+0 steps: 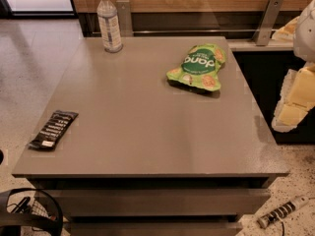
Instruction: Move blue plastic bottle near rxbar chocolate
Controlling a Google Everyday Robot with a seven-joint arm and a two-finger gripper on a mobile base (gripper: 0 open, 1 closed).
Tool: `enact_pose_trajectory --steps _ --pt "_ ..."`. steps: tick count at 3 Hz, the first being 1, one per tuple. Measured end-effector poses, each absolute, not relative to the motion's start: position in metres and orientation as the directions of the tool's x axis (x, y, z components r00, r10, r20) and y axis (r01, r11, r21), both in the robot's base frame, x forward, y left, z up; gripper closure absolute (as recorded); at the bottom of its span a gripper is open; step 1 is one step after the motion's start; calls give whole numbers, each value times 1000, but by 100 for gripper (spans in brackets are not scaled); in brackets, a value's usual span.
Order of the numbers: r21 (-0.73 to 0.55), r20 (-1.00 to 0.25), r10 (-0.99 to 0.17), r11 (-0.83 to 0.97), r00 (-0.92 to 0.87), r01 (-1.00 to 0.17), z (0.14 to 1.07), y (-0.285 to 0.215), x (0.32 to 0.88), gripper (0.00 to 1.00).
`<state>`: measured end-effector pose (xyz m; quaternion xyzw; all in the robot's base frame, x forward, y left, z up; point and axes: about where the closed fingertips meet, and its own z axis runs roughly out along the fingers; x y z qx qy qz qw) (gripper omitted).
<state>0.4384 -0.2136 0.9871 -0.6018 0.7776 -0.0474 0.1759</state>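
The blue plastic bottle [109, 22], clear with a white cap and a pale label, stands upright at the far left corner of the grey table [147, 132]. The rxbar chocolate [53, 130], a flat black wrapper with white lettering, lies at the table's left edge near the front. My arm [295, 95] shows as white and yellow links at the right edge, off the table. My gripper [282, 212] hangs at the upper right, higher than the table top and beside its right edge, far from both things. It holds nothing that I can see.
A green chip bag [199, 67] lies right of the table's middle, towards the back. A wooden wall with a metal rail runs behind the table. A dark round frame [29, 213] is at the bottom left by the floor.
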Motion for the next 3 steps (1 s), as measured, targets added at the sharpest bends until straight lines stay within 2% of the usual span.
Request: enact_pose_trajectory --steps 2,3 --pt "-307 -269 -942 281 -201 -909 992 -209 452 0" --pt "-324 -405 -897 318 -173 -891 994 -186 484 0"
